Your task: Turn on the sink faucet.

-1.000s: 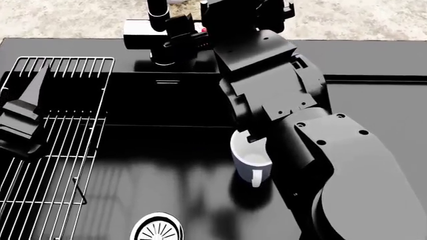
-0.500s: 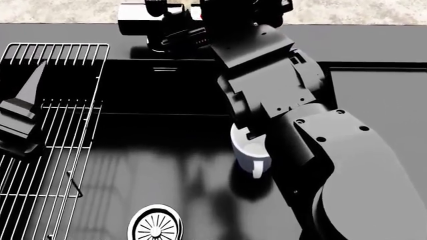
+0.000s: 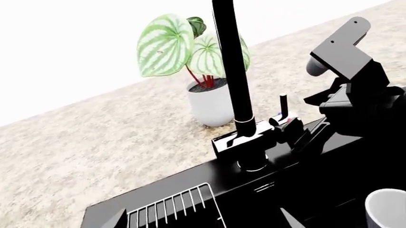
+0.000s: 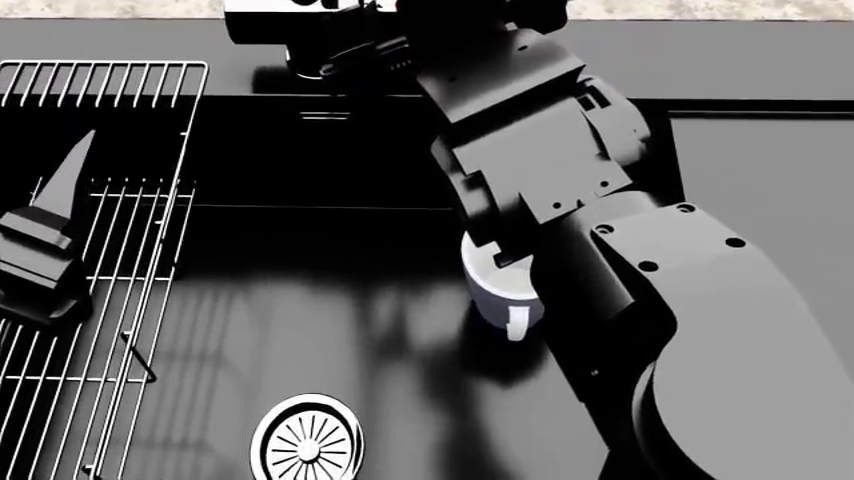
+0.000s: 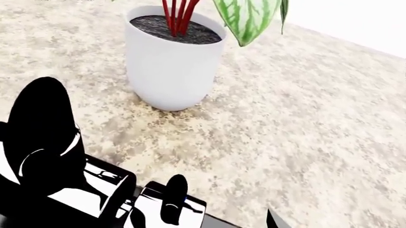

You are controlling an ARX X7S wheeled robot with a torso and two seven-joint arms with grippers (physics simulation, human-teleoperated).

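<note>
The sink faucet's black tube spout (image 3: pixel 231 71) rises from its glossy black base block (image 3: pixel 254 142), which carries a small upright lever (image 3: pixel 284 105). In the head view only the base block (image 4: pixel 287 25) shows, at the top edge. The right wrist view shows the base (image 5: pixel 95 190) and the lever (image 5: pixel 174 197) close up. My right gripper (image 5: pixel 203 223) is open at the lever; one fingertip (image 5: pixel 273 221) shows. My left gripper (image 3: pixel 199 223) is open and empty over the wire rack (image 4: pixel 94 250). The sink (image 4: pixel 267 330) is black, with a steel drain (image 4: pixel 308 445).
A white mug (image 4: pixel 501 285) stands in the basin, partly under my right arm (image 4: pixel 561 160). A potted plant in a white pot (image 5: pixel 174 61) stands on the speckled countertop (image 5: pixel 304 118) behind the faucet. The flat drainboard (image 4: pixel 761 170) lies at the right.
The head view has tilted down: the faucet base slid to the frame's top edge and the drain came fully into view. The arms keep their places over the sink.
</note>
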